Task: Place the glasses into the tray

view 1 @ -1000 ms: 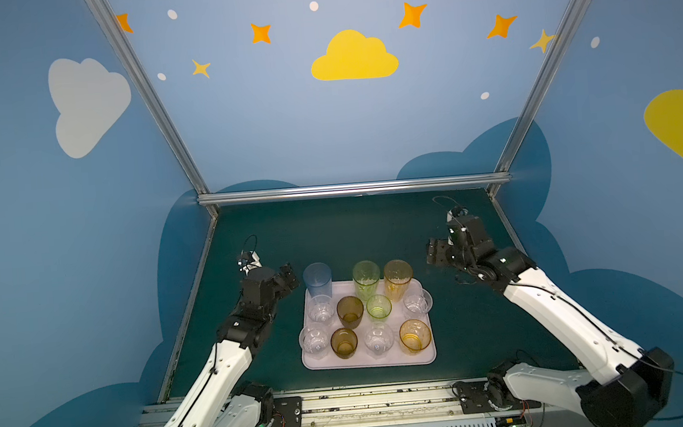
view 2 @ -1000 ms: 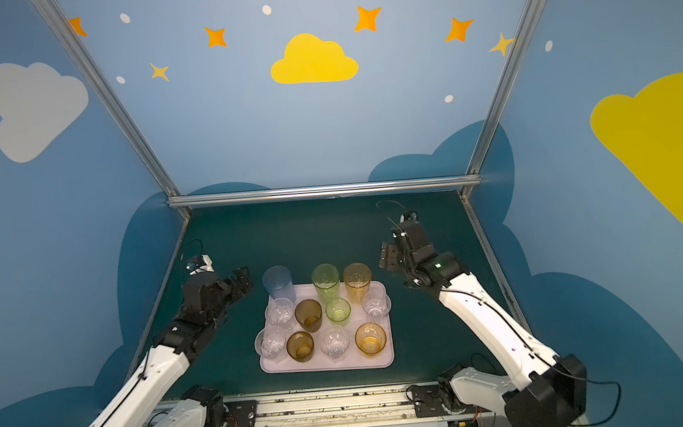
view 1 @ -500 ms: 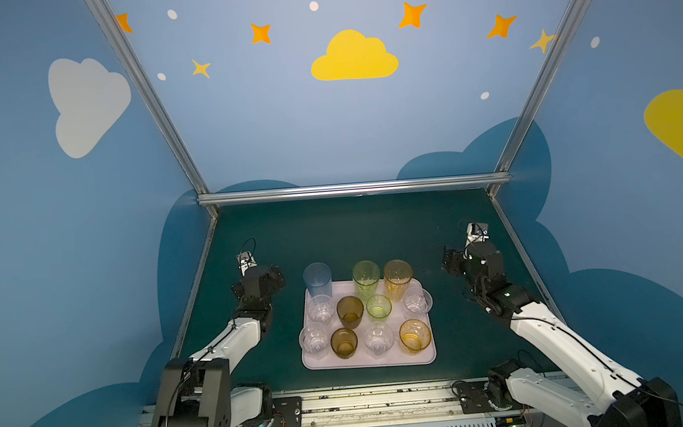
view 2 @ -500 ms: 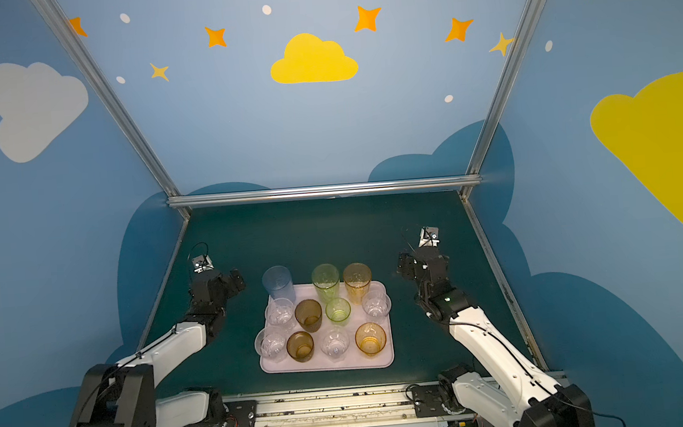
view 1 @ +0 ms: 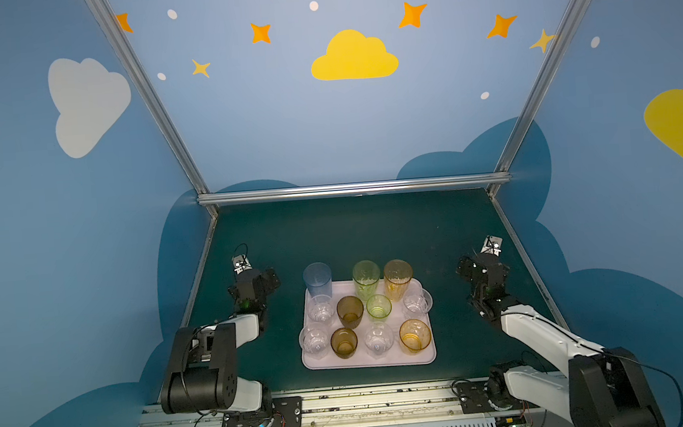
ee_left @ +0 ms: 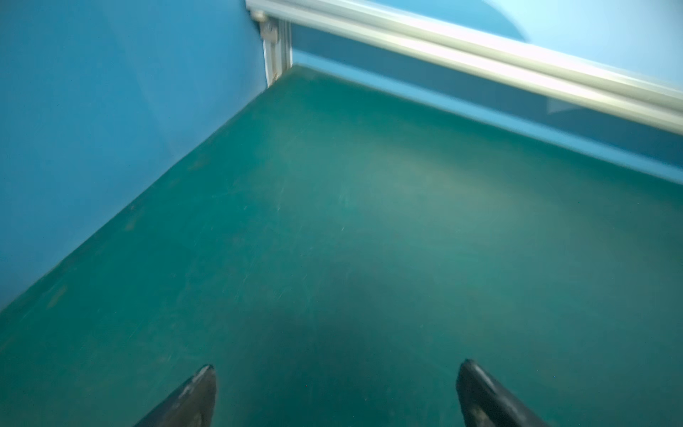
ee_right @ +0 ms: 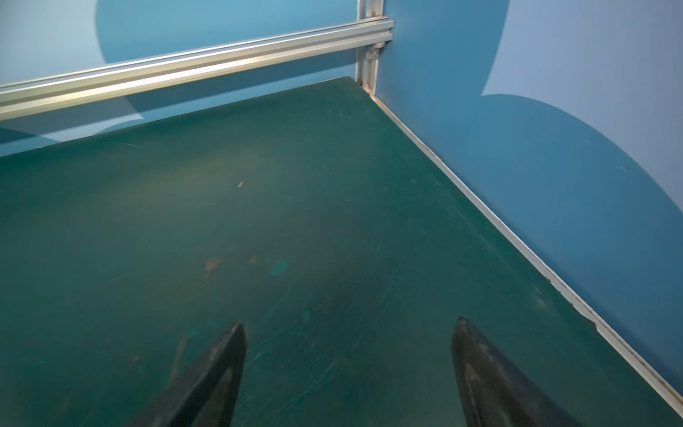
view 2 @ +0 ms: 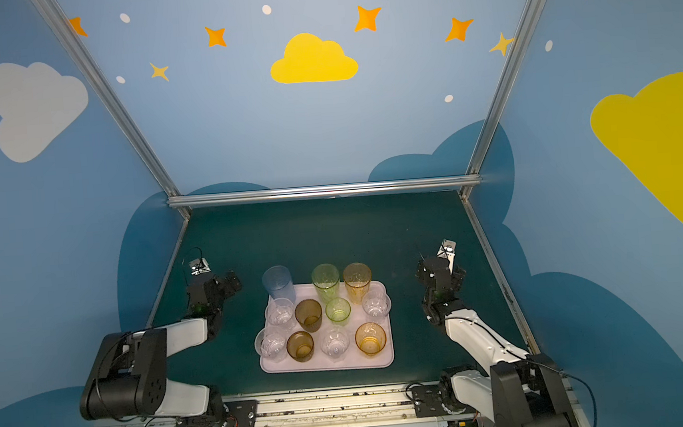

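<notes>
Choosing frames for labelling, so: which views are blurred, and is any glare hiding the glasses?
Left wrist view: smeared, table and rail soft. Right wrist view: crisper, table scratches readable. Both top views: sharp, no glare on the glasses; the clear ones show faintly against the tray.

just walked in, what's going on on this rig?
Nothing is being handled right now. All eleven glasses stand upright on the tray. The left end effector and right end effector sit on either side of the tray, both open and empty, with only mat in front of them. The task looks done.
</notes>
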You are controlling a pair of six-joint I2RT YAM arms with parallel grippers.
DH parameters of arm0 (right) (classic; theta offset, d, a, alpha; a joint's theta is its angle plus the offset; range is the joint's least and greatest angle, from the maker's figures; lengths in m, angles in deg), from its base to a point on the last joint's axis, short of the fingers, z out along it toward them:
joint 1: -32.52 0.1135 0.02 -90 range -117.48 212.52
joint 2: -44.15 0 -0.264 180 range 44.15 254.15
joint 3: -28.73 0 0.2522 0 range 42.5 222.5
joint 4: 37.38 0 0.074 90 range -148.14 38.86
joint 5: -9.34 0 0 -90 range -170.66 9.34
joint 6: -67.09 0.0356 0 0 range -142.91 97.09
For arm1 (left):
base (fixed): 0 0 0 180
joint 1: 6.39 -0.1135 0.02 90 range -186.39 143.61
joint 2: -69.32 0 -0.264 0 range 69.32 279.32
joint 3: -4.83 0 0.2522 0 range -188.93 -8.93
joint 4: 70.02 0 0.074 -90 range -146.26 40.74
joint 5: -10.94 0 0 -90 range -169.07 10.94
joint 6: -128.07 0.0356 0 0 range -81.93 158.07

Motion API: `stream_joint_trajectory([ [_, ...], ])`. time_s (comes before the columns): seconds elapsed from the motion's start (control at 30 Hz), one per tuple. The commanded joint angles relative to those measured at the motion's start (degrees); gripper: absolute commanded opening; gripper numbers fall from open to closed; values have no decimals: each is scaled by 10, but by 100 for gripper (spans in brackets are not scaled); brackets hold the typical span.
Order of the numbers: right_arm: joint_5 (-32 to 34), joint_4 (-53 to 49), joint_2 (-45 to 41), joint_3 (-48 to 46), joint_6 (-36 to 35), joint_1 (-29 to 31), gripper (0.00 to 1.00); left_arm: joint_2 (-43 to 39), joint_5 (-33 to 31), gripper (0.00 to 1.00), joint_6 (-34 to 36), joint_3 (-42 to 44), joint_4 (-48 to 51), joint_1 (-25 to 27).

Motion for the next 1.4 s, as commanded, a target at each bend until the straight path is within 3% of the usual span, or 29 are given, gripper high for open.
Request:
stream_joint_trajectory([
  [0.0, 7, 93, 26, 4, -32, -19, 86, 7, 11, 100, 9, 3, -36, 1],
  [0.1, 21, 91, 64, 16, -40, -39, 86, 43, 46, 100, 25, 13, -95, 1],
  [0.37, -27, 174, 158, 3, -20, -79, 86, 34, 45, 100, 26, 4, -60, 1],
  [0.47, -62, 150, 166, 22, -34, -78, 86, 34, 43, 100, 27, 4, -62, 2],
  [0.57, -135, 158, 202, 46, -96, -61, 86, 36, 40, 100, 27, 4, -63, 3],
  [0.8, -149, 166, 202, 42, -112, -53, 86, 36, 32, 100, 28, 3, -61, 7],
  [0.93, -207, 190, 200, 28, -122, -61, 86, 36, 25, 100, 30, 1, -60, 11],
  [1.0, -243, 254, 213, -3, -126, -71, 86, 36, 25, 100, 31, 1, -59, 11],
  [1.03, -241, 336, 240, -21, -131, -72, 86, 36, 24, 100, 30, 1, -59, 11],
  [1.07, -239, 340, 239, -24, -133, -71, 86, 36, 23, 100, 30, 1, -59, 12],
  [1.13, -249, 254, 212, -5, -125, -75, 86, 36, 21, 100, 30, 0, -59, 13],
  [1.2, -244, 320, 234, -20, -129, -74, 86, 37, 15, 100, 33, 0, -59, 16],
  [1.27, -249, 256, 213, -5, -125, -75, 86, 37, 13, 100, 33, -1, -58, 18],
  [1.37, -246, 284, 222, -11, -124, -75, 86, 37, 13, 100, 33, 0, -58, 18],
])
